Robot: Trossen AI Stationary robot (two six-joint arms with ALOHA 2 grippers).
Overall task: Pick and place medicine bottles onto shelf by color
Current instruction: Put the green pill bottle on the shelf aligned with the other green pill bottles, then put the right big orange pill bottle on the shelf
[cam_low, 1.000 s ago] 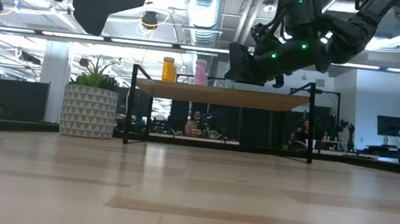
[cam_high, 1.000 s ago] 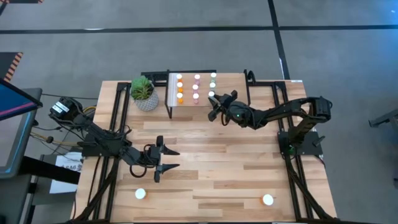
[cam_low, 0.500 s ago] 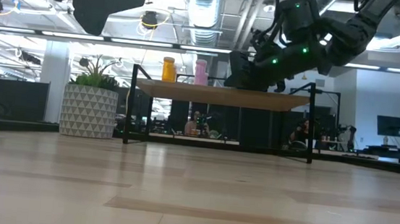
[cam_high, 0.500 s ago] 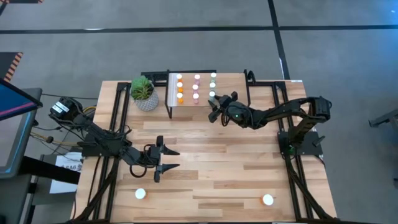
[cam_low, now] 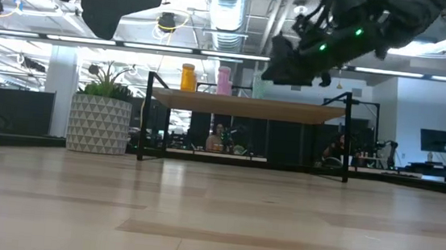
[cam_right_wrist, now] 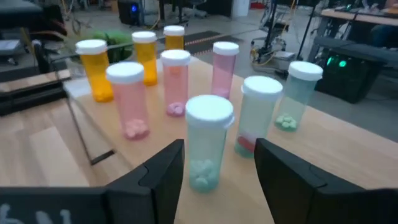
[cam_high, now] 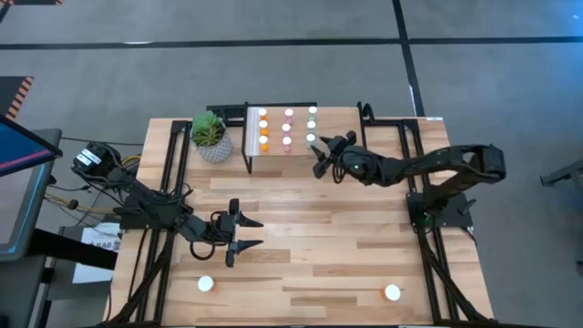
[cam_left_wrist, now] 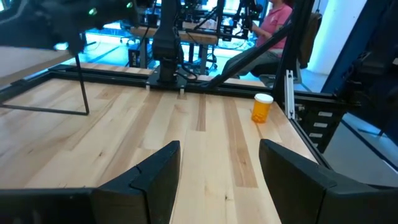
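The shelf [cam_high: 298, 151] stands at the table's far side. Medicine bottles stand on it in three rows: orange [cam_right_wrist: 93, 70], pink [cam_right_wrist: 127, 99] and teal. The nearest teal bottle [cam_right_wrist: 205, 149] stands upright on its base at the middle of the shelf's front edge. My right gripper [cam_high: 319, 157] is open. It hovers near the middle of the shelf's front edge and above shelf height [cam_low: 283, 64], a finger on either side of that bottle's line but short of it. My left gripper [cam_high: 246, 234] waits open over the table's left middle. Two orange bottles [cam_high: 206, 284] [cam_high: 392, 292] stand near the front edge.
A potted plant [cam_high: 209, 135] in a white pot stands left of the shelf. Black frame rails run along the table's left [cam_high: 168, 182] and right sides. The bare wood between the shelf and the front edge [cam_high: 319, 246] is open. People sit in the room beyond.
My right gripper has risen from shelf height and drawn back a little toward the table's right edge. The teal bottle it hid in the low view now shows standing on the shelf.
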